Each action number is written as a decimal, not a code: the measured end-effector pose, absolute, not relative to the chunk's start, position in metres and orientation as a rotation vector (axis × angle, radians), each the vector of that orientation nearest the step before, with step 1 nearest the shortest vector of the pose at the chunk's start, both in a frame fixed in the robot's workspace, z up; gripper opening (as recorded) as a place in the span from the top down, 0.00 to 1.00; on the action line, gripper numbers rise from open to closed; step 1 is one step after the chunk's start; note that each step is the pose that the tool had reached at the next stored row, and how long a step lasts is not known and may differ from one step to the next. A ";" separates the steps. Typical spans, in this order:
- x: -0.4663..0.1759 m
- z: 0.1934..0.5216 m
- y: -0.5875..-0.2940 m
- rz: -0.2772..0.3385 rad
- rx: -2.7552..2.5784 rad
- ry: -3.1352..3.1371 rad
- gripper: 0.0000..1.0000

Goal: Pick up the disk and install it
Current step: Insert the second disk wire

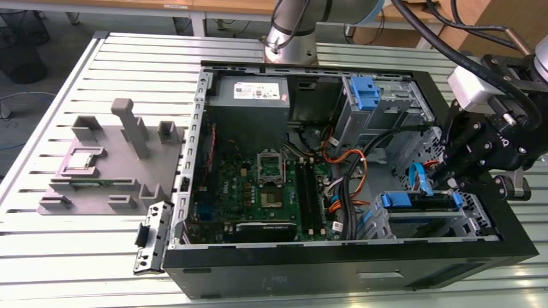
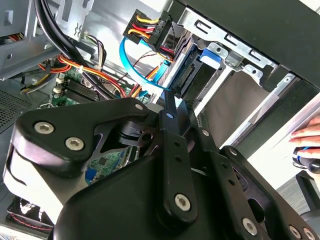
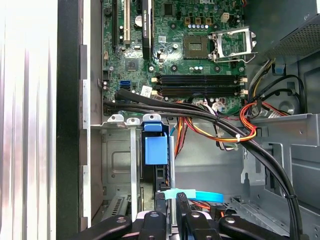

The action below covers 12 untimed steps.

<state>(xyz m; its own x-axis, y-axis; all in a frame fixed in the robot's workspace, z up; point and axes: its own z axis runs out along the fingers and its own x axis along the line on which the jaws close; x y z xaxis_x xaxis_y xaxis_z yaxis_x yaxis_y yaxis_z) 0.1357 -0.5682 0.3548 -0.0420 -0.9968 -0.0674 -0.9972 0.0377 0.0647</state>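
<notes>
The disk (image 1: 416, 200) sits edge-up in the drive cage at the near corner of the open computer case on the exterior view's right. Its bright blue carrier (image 3: 155, 149) shows in the cage slot in the first wrist view, and a blue corner of the carrier (image 2: 210, 55) in the second wrist view. My black gripper (image 1: 447, 181) hangs just above the cage. Its fingers (image 3: 182, 207) stand partly open, with nothing held between them. In the second wrist view the gripper (image 2: 170, 100) points at the disk's connector end.
Black, orange and light blue cables (image 1: 368, 160) run across the case beside the cage. Another blue bracket (image 1: 364, 93) sits in the far bay. A grey fixture (image 1: 111, 160) lies on the slotted table on the exterior view's left. A person's hand (image 2: 306, 134) rests outside the case.
</notes>
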 end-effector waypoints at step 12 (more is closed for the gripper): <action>0.141 0.355 -0.566 0.147 -2.172 2.260 0.76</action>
<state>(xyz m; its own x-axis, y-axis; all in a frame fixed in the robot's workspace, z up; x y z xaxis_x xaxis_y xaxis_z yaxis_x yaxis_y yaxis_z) 0.1413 -0.5664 0.3547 -0.0422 -0.9968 -0.0676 -0.9972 0.0378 0.0649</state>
